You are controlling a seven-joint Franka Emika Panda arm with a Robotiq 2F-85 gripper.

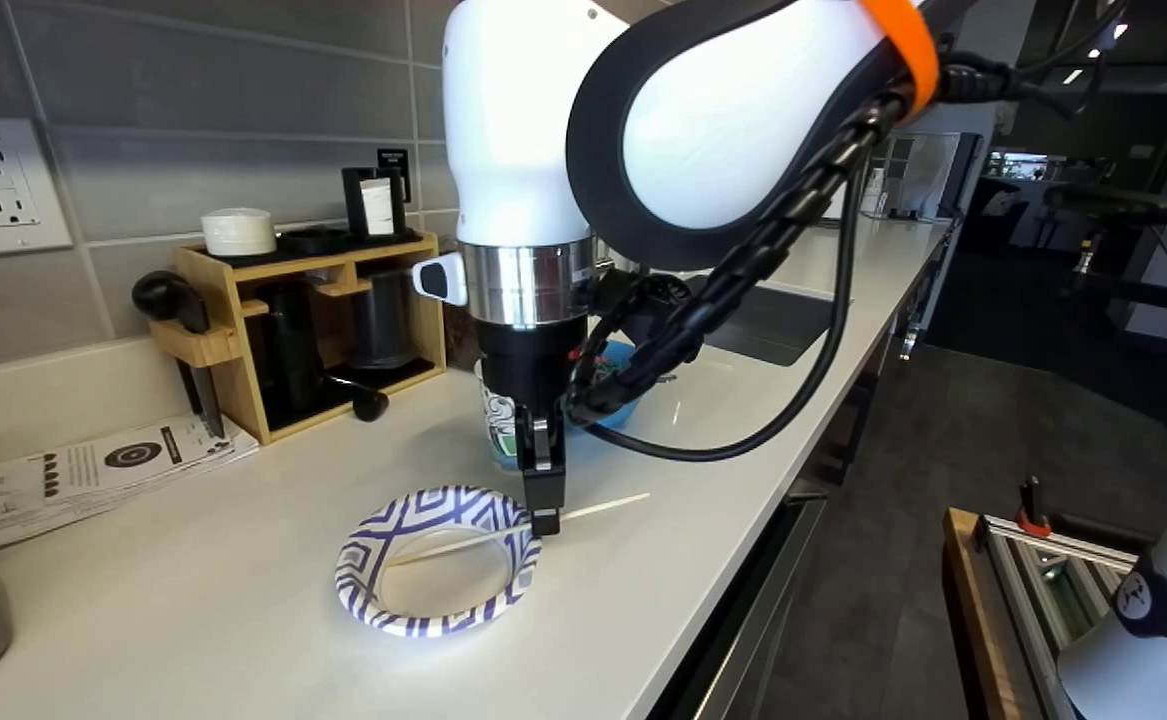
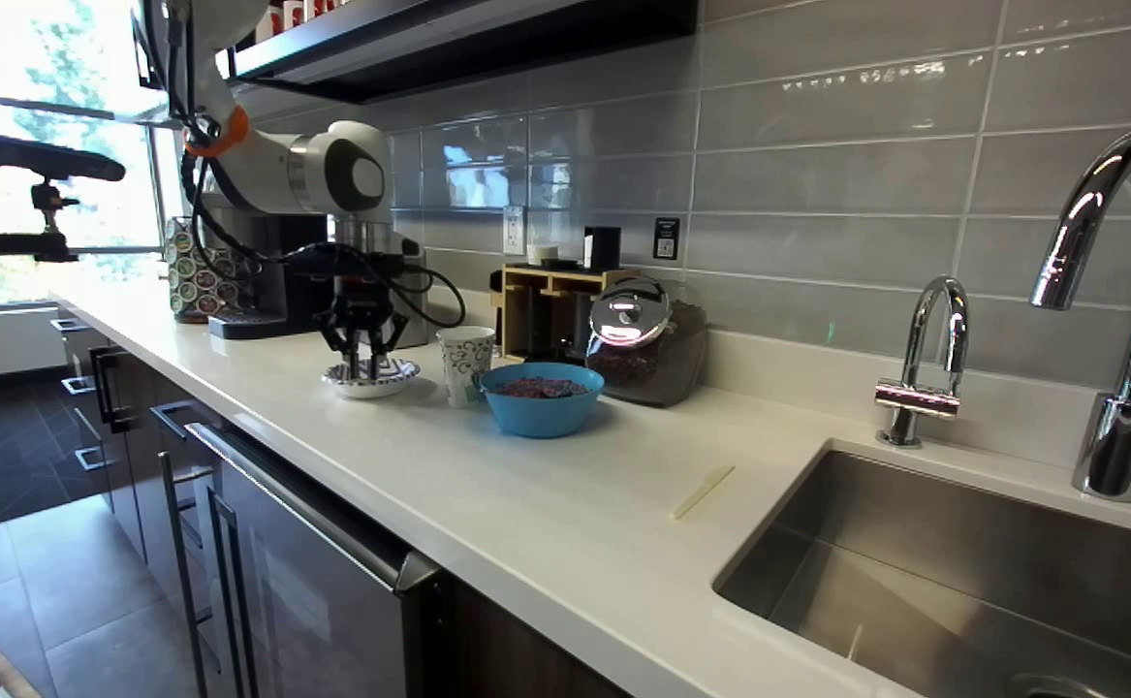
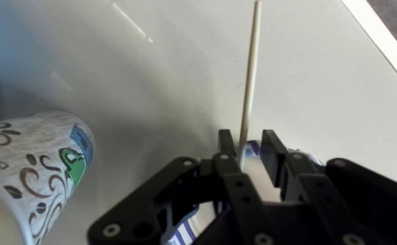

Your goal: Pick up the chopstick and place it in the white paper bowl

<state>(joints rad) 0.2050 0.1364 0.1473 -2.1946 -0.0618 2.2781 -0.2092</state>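
I've got gripper point(image 3: 248, 143) spread, chopstick point(image 3: 251, 71) in the gap, over rim of patterned paper bowl point(image 1: 358, 570). Paper cup point(image 3: 48, 170) close beside, blue bowl point(image 2: 536, 417) past it. Wrist view: can't see chopstick's bowl end.

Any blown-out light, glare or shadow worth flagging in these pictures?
In an exterior view, the window is nearly blown out and the wall tiles show bright reflections; in the wrist view, glare streaks and a soft shadow mark the counter beside the chopstick.

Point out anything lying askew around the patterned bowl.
The chopstick slants across the rim of the patterned bowl, one end inside, the other jutting out past it, so it looks only partly placed.
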